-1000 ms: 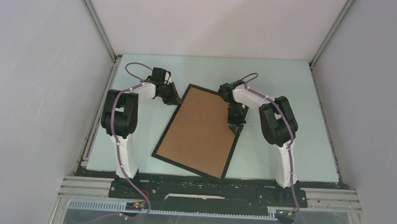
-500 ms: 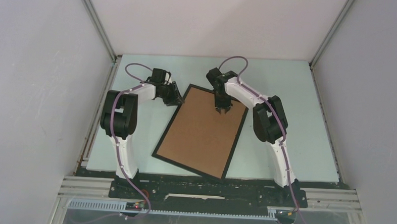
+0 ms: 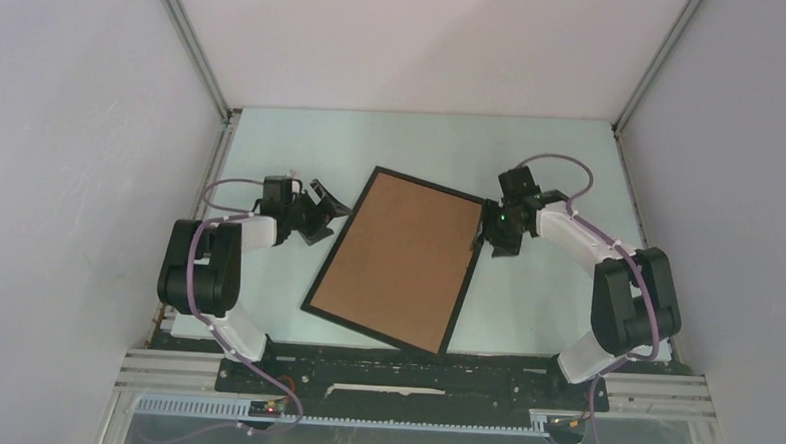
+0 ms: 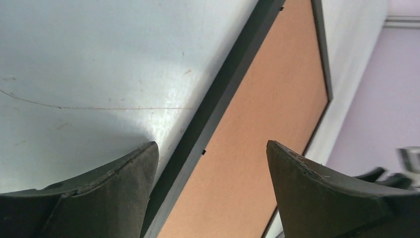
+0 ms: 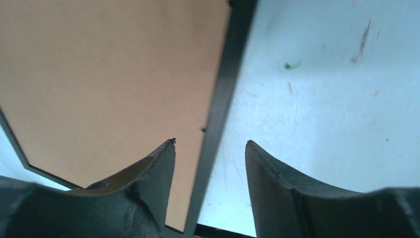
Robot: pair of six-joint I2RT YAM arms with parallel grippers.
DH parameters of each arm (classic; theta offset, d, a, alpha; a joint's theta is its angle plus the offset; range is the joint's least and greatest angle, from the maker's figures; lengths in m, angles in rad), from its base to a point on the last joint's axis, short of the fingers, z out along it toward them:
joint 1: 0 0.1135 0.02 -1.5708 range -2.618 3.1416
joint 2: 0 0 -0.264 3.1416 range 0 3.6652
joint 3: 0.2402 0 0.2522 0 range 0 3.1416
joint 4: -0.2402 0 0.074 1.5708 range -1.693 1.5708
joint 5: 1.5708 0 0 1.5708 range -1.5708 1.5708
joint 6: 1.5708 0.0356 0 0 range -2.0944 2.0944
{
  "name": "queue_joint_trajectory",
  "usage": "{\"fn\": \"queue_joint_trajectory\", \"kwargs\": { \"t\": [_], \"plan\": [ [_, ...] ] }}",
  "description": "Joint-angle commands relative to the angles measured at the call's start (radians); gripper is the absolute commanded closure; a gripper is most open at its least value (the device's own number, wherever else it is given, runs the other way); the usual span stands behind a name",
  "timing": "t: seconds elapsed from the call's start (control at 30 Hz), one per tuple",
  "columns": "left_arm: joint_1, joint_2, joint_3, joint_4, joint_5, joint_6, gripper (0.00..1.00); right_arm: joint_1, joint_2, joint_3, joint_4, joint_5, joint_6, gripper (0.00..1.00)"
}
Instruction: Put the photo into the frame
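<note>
The frame [image 3: 374,330] lies flat and tilted in the middle of the table, its black rim around a plain brown cardboard board [image 3: 397,257]. The photo is hidden. My left gripper [image 3: 334,217] is open at the frame's left rail. In the left wrist view the rail [image 4: 233,74] runs between the spread fingers of the left gripper [image 4: 211,144], beside the board [image 4: 277,99]. My right gripper [image 3: 485,229] is open at the right rail. In the right wrist view that rail [image 5: 228,79] passes between the fingers of the right gripper [image 5: 210,142], and neither finger touches it.
The pale blue-green table [image 3: 565,310] is walled in by white panels at the back and both sides. Both arm bases stand at the near edge. Bare tabletop [image 5: 322,99] lies right of the frame.
The right gripper swung from over the board out to the frame's right rail and opened. The left gripper opened wide and its arm moved to the left. The frame stayed put.
</note>
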Motion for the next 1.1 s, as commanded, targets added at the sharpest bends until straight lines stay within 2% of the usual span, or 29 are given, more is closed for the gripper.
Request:
{"fn": "queue_joint_trajectory", "kwargs": {
  "t": [0.0, 0.1, 0.23, 0.4, 0.57, 0.7, 0.77, 0.9, 1.07],
  "plan": [
    [-0.008, -0.008, -0.09, 0.081, 0.018, -0.06, 0.08, -0.018, -0.044, -0.192, 0.163, -0.147, 0.046, 0.36],
    [-0.01, 0.0, -0.118, 0.086, 0.05, -0.051, 0.08, -0.059, -0.031, -0.265, 0.238, -0.213, 0.069, 0.35],
    [-0.032, -0.044, -0.189, 0.102, 0.043, -0.042, 0.09, -0.045, 0.046, -0.254, 0.319, -0.24, 0.099, 0.35],
    [-0.113, -0.096, -0.26, 0.172, 0.045, -0.093, 0.09, -0.037, 0.178, -0.176, 0.402, -0.301, 0.145, 0.37],
    [-0.201, -0.104, -0.265, 0.214, 0.008, -0.139, 0.09, -0.083, 0.284, -0.001, 0.322, -0.327, 0.101, 0.38],
    [-0.206, -0.103, -0.343, 0.348, -0.005, -0.222, 0.08, -0.12, 0.179, -0.056, 0.216, -0.243, 0.02, 0.39],
    [-0.202, -0.113, -0.392, 0.419, 0.0, -0.253, 0.09, -0.15, 0.082, -0.169, 0.223, -0.289, 0.004, 0.38],
    [-0.195, -0.147, -0.406, 0.428, -0.003, -0.24, 0.1, -0.216, -0.113, -0.378, 0.247, -0.382, -0.001, 0.39],
    [-0.187, -0.205, -0.431, 0.414, -0.042, -0.193, 0.12, -0.227, -0.222, -0.5, 0.263, -0.436, 0.029, 0.42]
  ]
}}
